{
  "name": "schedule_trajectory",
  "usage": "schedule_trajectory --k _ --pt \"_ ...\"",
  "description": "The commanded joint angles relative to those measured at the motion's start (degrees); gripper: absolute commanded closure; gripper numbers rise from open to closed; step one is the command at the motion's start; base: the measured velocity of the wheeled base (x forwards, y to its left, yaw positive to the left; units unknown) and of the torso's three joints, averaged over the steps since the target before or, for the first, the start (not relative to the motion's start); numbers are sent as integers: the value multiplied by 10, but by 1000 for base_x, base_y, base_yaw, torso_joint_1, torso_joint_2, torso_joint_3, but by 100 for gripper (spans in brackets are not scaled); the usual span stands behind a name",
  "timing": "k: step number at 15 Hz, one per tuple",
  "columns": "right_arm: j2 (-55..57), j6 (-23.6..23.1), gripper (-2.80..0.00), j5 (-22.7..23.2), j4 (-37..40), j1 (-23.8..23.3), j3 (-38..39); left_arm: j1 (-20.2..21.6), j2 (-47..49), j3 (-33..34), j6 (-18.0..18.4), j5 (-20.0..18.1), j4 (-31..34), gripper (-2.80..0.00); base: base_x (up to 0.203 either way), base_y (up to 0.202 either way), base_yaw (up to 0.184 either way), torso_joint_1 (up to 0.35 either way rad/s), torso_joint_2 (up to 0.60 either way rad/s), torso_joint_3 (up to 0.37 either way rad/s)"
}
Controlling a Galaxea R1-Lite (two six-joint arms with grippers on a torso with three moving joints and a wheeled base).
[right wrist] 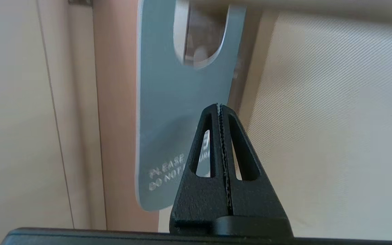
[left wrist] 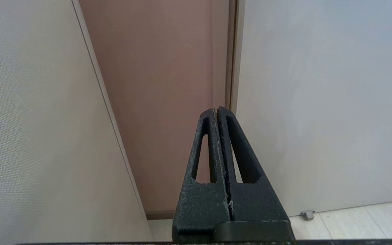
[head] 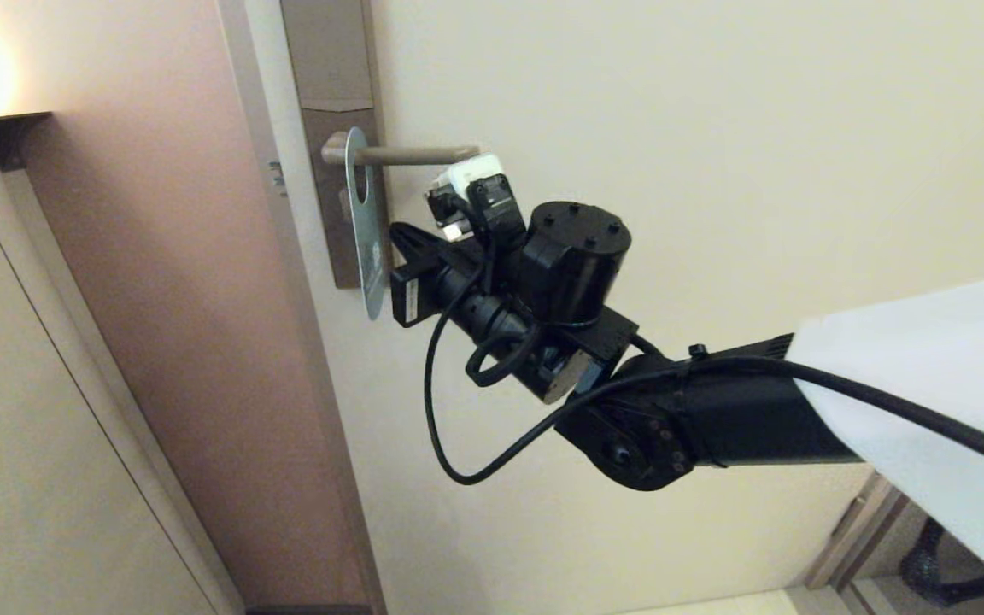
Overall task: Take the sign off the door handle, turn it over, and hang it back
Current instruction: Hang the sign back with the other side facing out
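Sign [right wrist: 168, 112] hangs on door handle [head: 411, 155], blue side out. Right hand [right wrist: 220, 107] closed, empty, close beside it. Left hand [left wrist: 216, 110] closed, empty. All steps left.

A slim horizontal beige-bronze metal lever, the door handle [head: 411, 155], juts from a tall narrow matching backplate [head: 327, 77] near the left edge of the pale cream door [head: 671, 128]. On it hangs the sign [head: 367, 231], a flat grey-blue round-ended card, the lever passing through its oval hole close to the backplate. Its blue face reads "PLEASE DO NOT…".
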Motion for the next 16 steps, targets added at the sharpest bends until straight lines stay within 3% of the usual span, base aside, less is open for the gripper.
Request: schedule_trajectory --k 1,16 --pt "49 1 0 -1 -4 0 -35 1 1 0 0 0 0 0 0 0 0 0 0 0" --pt "50 -3 0 -13 -3 32 -48 0 1 0 0 0 0 0 0 0 0 0 0 0"
